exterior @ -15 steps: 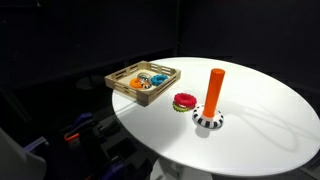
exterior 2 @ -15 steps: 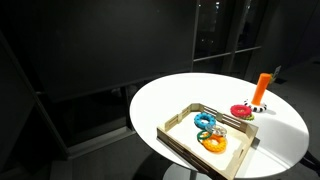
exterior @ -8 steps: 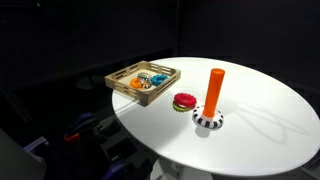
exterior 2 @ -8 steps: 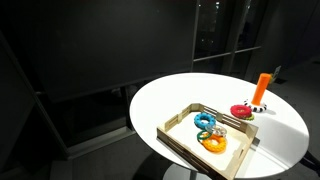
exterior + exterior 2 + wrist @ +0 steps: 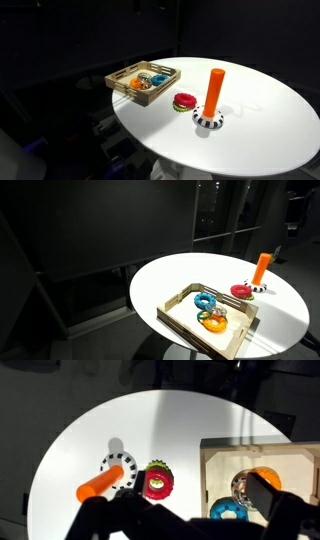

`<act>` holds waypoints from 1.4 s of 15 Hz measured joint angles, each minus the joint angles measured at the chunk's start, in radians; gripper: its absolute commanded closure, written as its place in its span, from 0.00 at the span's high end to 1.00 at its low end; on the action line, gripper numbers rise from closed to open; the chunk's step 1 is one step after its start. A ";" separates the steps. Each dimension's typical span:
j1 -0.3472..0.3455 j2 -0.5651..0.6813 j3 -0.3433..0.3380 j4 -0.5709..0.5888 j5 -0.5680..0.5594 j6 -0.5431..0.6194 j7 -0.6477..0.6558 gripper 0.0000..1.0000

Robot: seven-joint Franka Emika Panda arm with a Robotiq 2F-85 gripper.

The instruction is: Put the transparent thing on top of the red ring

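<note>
In the wrist view the transparent thing (image 5: pixel 240 487), a pale see-through ring, lies in the wooden tray (image 5: pixel 206 470) between an orange ring (image 5: pixel 268 478) and a blue ring (image 5: pixel 228 512). The red ring (image 5: pixel 157 483) with its greenish edge lies flat on the white table, just left of the tray and beside the orange peg (image 5: pixel 100 486). My gripper (image 5: pixel 180 510) hangs high above them, its dark fingers wide apart and empty. Both exterior views show the red ring (image 5: pixel 185 101) (image 5: pixel 241 290) and the tray (image 5: pixel 120 86) (image 5: pixel 176 316); the transparent thing can be made out there too.
The tall orange peg (image 5: pixel 214 92) (image 5: pixel 262 267) stands upright on a black-and-white base (image 5: pixel 207 121) close to the red ring. The round white table (image 5: pixel 260 130) drops off into dark surroundings on all sides. A dark shape (image 5: pixel 296 210) shows at an exterior view's upper right.
The rings, peg and tray have not moved. A dark shape has come into view at the upper right of an exterior view.
</note>
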 measured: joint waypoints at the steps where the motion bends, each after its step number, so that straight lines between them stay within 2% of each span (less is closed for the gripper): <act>1: 0.007 0.016 0.007 0.000 0.015 0.024 0.018 1.00; 7: 0.029 0.096 0.032 -0.005 0.061 0.208 0.124 1.00; 18: 0.031 0.126 0.037 -0.006 0.060 0.228 0.136 1.00; 21: 0.038 0.162 0.044 -0.008 0.060 0.293 0.142 1.00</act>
